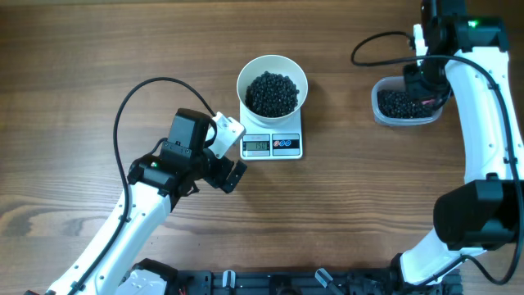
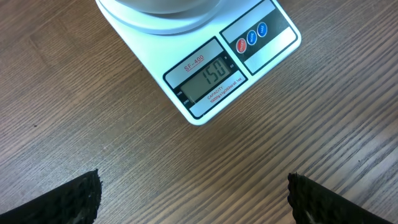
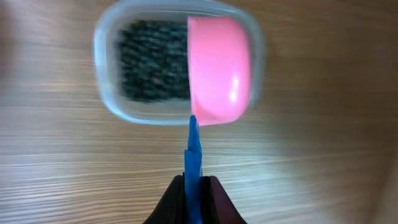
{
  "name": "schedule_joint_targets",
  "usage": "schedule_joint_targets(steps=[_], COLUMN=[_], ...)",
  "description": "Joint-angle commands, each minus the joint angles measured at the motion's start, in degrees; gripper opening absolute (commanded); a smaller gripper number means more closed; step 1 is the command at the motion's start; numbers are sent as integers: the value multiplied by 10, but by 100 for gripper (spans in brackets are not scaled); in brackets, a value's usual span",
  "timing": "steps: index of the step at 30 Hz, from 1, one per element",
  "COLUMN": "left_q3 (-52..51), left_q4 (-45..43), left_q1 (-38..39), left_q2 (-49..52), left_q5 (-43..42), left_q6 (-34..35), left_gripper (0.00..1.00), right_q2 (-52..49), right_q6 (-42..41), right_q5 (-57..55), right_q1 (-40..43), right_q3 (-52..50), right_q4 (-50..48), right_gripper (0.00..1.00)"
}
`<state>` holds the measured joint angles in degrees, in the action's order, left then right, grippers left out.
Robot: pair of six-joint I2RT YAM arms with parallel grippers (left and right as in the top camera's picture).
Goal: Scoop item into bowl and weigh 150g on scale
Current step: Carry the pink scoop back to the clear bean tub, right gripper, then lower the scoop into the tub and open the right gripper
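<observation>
On the scale point(image 1: 273, 146), the bowl point(image 1: 245, 75) of beans point(image 1: 272, 93) reads 150. Close by, the left gripper point(image 1: 236, 154) hovers wide open and empty; a bump could skew it. Above the tub point(image 3: 102, 68), the right gripper point(image 3: 196, 193) clamps the scoop point(image 3: 219, 68); another load would overshoot.

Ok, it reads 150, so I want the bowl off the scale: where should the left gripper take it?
Pinch the bowl by its left rim from above with the left gripper, one finger inside, one outside. The wall is thin there, the beans leave it bare, and the bowl looks too wide to span.
</observation>
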<state>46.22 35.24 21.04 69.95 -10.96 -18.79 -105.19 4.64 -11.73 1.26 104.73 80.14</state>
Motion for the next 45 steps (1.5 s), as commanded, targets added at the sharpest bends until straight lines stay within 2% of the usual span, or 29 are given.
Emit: schedule_joint_targets(steps=[1, 4, 11, 17, 19, 20, 21, 24, 27, 33, 38, 45], left_q3=[-3, -3, -3, -3, -3, -3, -3, -3, -3, -3, -3, -3], left_q4=[0, 0, 0, 0, 0, 0, 0, 0, 0, 0, 0, 0], left_q1=[-3, -3, -3, -3, -3, -3, -3, -3, -3, -3, -3, -3], left_q2=[2, 2, 2, 2, 2, 2, 2, 2, 2, 2, 2, 2], left_q5=[1, 1, 1, 1, 1, 1, 1, 1, 1, 1, 1, 1], left_q6=[-3, -3, -3, -3, -3, -3, -3, -3, -3, -3, -3, -3], left_gripper=[100, 100, 100, 100, 100, 100, 100, 100, 100, 100, 100, 100], right_q2=[16, 16, 16, 16, 16, 16, 16, 16, 16, 16, 32, 167], right_q6=[-87, -114, -218, -280, -288, -288, -288, -286, -265, -186, -136, -138], right_q5=[191, 252, 313, 313, 311, 311, 311, 311, 309, 306, 298, 308], right_q1=[40, 62, 112, 119, 121, 123, 128, 145, 169, 196, 196, 196], right_q3=[-35, -76, -81, -127, -132, -132, -132, -132, -132, -128, -80, -59], right_q4=[-8, -30, -74, -86, -88, -87, -81, -70, -48, -17, -17, -19], right_gripper=[4, 4, 4, 5, 22, 35, 53, 68, 76, 79, 79, 79])
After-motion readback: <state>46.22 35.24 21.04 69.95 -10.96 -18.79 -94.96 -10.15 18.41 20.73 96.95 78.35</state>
